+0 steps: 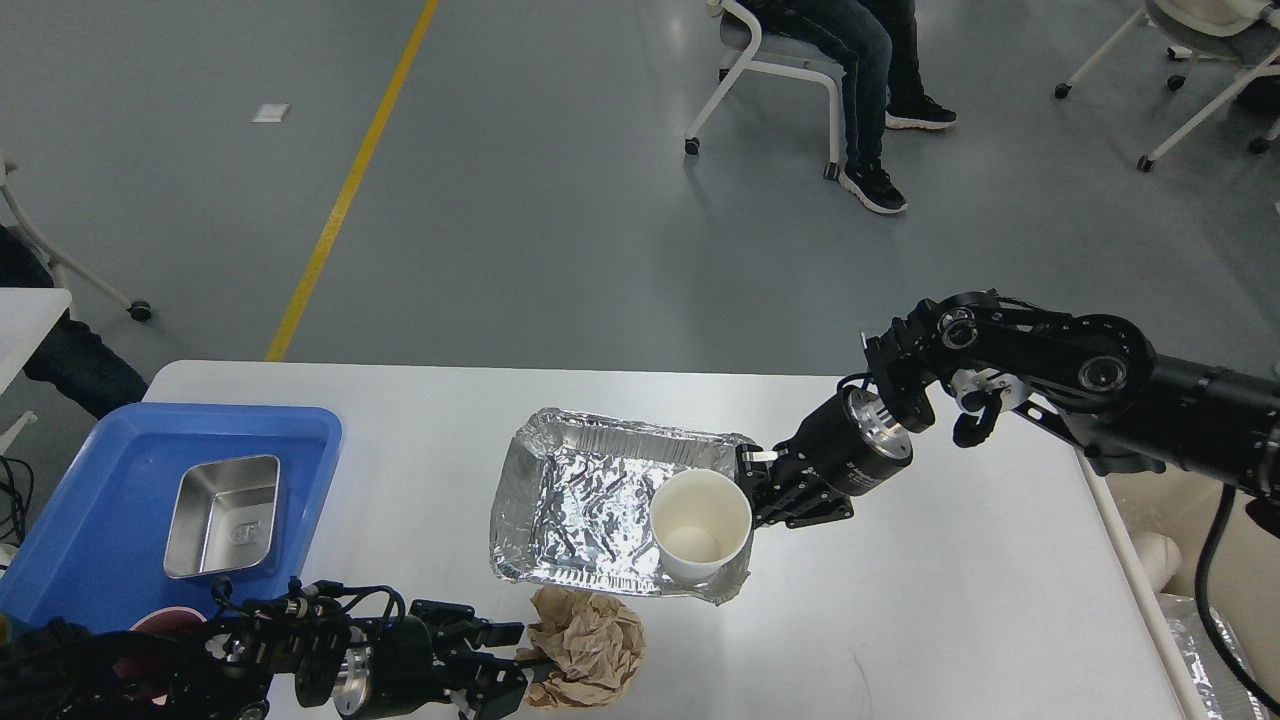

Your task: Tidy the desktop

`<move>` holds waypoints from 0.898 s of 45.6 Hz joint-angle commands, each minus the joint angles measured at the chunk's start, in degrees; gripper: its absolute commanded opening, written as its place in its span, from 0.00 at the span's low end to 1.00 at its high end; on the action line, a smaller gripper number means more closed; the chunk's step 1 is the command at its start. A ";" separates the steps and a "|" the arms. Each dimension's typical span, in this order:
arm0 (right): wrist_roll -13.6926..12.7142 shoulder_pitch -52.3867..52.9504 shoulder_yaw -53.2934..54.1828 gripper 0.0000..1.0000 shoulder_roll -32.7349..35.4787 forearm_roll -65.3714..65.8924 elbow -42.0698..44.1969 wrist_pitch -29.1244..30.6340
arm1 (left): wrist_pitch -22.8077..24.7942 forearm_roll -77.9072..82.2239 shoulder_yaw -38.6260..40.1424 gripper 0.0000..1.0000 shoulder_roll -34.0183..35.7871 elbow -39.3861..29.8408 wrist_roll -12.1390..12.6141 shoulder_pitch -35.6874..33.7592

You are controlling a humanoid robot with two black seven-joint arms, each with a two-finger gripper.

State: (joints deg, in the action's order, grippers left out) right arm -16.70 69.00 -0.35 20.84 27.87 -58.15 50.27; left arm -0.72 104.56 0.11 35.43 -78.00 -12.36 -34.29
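Note:
My right gripper holds a crumpled foil tray (pixel 580 510) up above the middle of the white-grey desktop, with a white paper cup (pixel 700 520) standing upright in the tray's right near corner. My right gripper (pixel 757 490) presses against the cup's right side at the tray's rim; its dark fingers cannot be told apart. A crumpled brown paper ball (pixel 590 650) lies just in front of the tray. My left gripper (pixel 518 660) is low at the near edge, open, with its fingertips (pixel 503 633) at the ball's left side.
A blue plastic tray (pixel 100 540) at the left holds a steel container (pixel 222 515); a pink cup (pixel 150 625) shows partly behind my left arm. A cream bin (pixel 1150 550) stands past the table's right edge. A person sits on a chair (pixel 770 70) beyond the table.

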 commanded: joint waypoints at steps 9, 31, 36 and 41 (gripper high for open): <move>0.00 0.08 0.00 0.00 -0.01 0.08 0.06 -0.09 | 0.28 0.38 -0.02 0.00 -2.12 3.55 -0.04 0.10; 0.00 0.08 -0.09 0.00 -0.01 0.08 0.06 -0.09 | 0.19 0.82 0.07 0.02 -2.82 2.94 -0.56 0.45; 0.00 0.00 -0.17 0.00 -0.01 0.08 -0.03 -0.09 | 0.19 0.99 0.07 0.02 -2.03 1.71 -0.74 0.36; 0.00 -0.09 -0.17 0.00 0.08 0.08 0.06 -0.09 | 0.11 0.99 -0.28 0.00 0.60 -2.06 -2.06 0.36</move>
State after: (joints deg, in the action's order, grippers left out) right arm -16.70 69.07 -0.52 20.83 27.95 -58.12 50.19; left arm -0.53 105.53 0.15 33.57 -76.77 -13.27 -33.90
